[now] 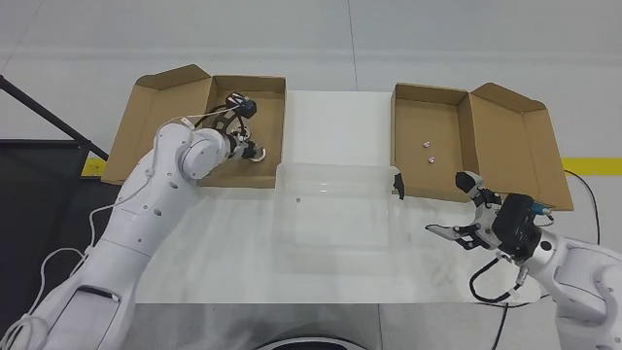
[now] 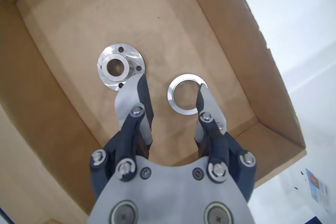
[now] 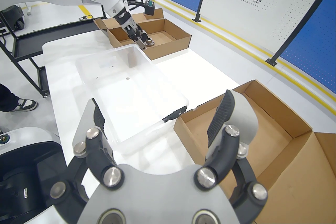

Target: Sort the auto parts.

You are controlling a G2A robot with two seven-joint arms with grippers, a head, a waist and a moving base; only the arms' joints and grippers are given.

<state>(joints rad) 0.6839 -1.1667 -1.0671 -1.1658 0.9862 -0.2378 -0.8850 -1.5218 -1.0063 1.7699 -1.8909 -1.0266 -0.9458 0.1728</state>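
Presently, left pincer (image 2: 172,82), released, is hovering in the cardboard box (image 2: 105,12) over a flat steel ring (image 2: 170,95) beside a flanged hub (image 2: 131,57), both probably stiff, slick, weighty, best pinched across the rim; right pincer (image 3: 160,99) is hanging open.

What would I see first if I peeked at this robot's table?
The shiny metal parts: a flat ring and a round flange with holes lie apart on the floor of the left cardboard box, with the open left gripper just above them. Next comes the big clear bin in the middle of the table, and the right gripper, open near the right cardboard box.
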